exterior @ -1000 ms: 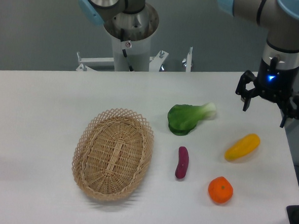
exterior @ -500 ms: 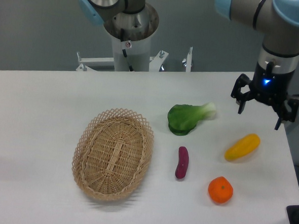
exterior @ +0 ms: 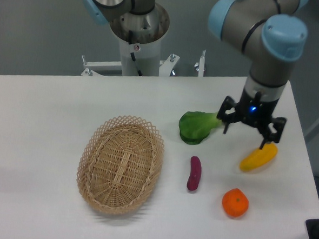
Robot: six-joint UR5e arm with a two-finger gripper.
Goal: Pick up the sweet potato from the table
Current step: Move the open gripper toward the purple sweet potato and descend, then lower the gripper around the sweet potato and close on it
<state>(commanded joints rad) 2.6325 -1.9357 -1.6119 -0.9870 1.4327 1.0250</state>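
The sweet potato (exterior: 194,173) is a small dark purple tuber lying free on the white table (exterior: 40,117), right of the basket. My gripper (exterior: 246,132) hangs open and empty above the table, up and to the right of the sweet potato, between the green leafy vegetable and the yellow vegetable. Its fingers point down and hold nothing.
A wicker basket (exterior: 121,164) stands left of the sweet potato. A green leafy vegetable (exterior: 197,125) lies just behind it. A yellow pepper-like vegetable (exterior: 258,157) and a round orange fruit (exterior: 235,202) lie to its right. The robot base (exterior: 138,31) stands at the back.
The arm has swung left and lower, bringing the gripper from over the table near its right edge to near the green and yellow vegetables. The objects have not moved.
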